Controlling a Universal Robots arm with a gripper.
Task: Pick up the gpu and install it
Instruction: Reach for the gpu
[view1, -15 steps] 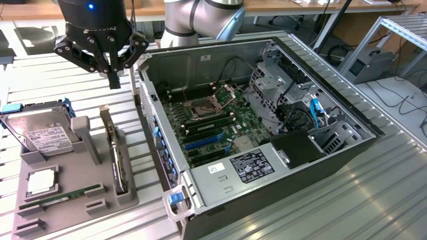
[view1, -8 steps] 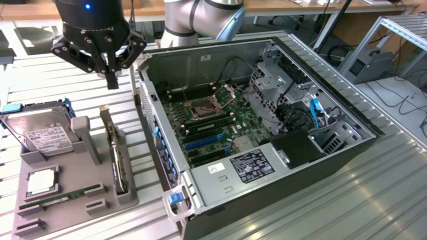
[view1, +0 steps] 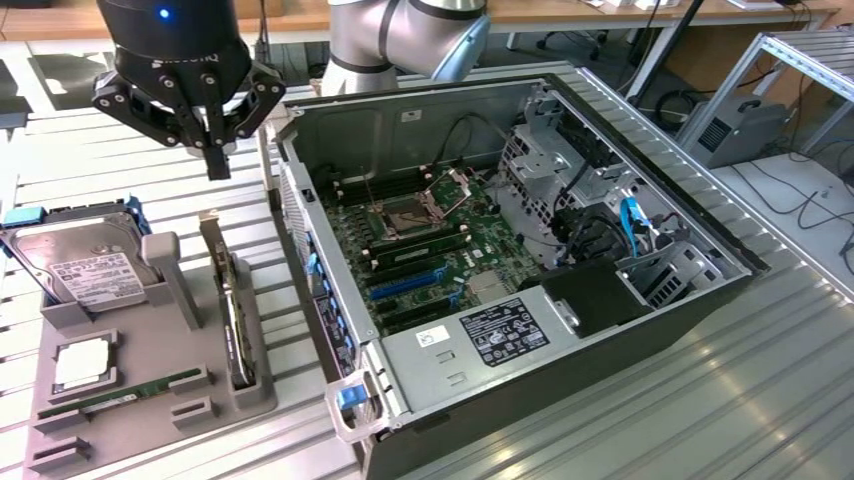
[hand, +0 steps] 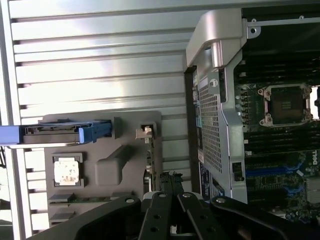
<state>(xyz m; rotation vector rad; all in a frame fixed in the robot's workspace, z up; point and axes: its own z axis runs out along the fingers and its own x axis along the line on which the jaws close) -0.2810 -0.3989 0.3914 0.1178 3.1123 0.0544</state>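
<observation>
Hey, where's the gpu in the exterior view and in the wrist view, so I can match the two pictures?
Exterior view: the gpu stands on edge in the grey holder, at the exterior view's left, beside the open computer case.
Wrist view: the gpu is the thin edge between the holder's grey post and the case.
Shared landmark: the hard drive with blue rails, in the same holder.

Tool (view1: 218, 162) aloft, fingers together.

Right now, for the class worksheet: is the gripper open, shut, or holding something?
Gripper: shut, holding nothing; the gpu stands on edge in the grey tray.
</observation>
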